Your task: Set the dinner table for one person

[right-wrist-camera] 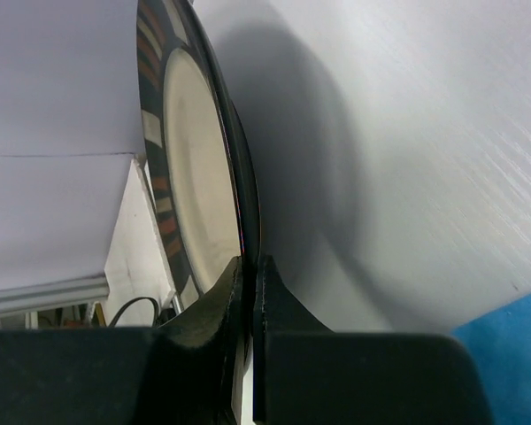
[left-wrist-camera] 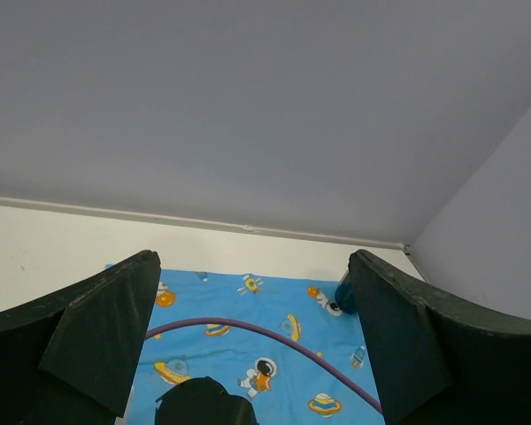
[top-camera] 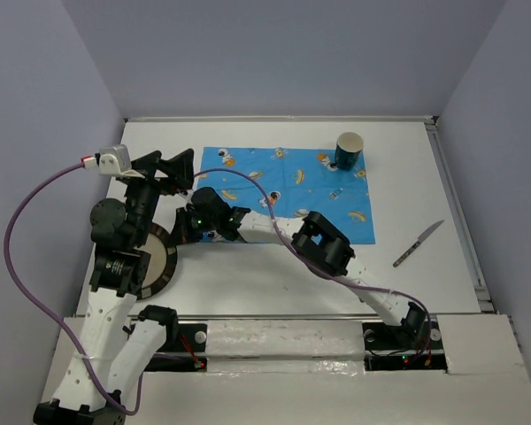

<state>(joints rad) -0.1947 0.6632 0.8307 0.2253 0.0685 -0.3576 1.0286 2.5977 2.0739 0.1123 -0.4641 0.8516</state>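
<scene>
My right gripper (right-wrist-camera: 250, 270) is closed tight on the rim of the striped plate (right-wrist-camera: 190, 159), at the near left of the white dinner table (top-camera: 274, 279), beside the blue mat (top-camera: 292, 181). My left gripper (left-wrist-camera: 255, 283) is wide open and holds nothing.

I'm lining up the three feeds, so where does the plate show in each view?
Top external: plate, left of centre, partly hidden.
Left wrist: not in it.
Right wrist: plate, seen edge-on at left-centre, rim in the right pincer.
Shared landmark: blue mat, mid-table from above, bottom centre in left wrist, bottom-right corner in right wrist.
</scene>
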